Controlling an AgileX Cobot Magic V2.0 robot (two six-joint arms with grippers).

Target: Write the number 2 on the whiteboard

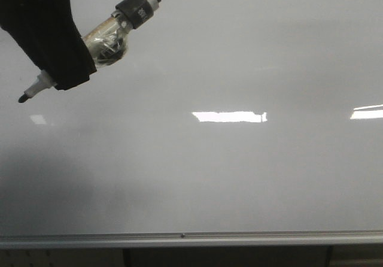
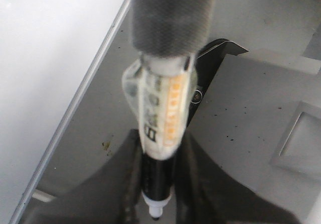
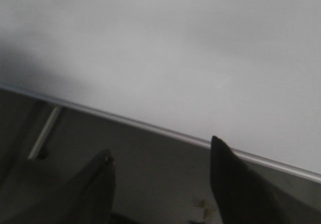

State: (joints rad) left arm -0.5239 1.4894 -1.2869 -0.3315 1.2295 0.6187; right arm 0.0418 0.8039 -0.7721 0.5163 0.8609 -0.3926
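Whiteboard (image 1: 239, 171): filled nearly the whole front view, glossy, with bright reflections; no stroke showed on it.
Rail (image 1: 179, 238): ran along the board's lower edge.
Left gripper (image 1: 57, 69): at the upper left of the board, jaws closed around a marker (image 1: 114, 36).
Marker tip (image 1: 24, 98): pointed down-left, close to the board; contact could not be told.
Right gripper (image 3: 160, 179): jaws apart, holding nothing, out of the front view.
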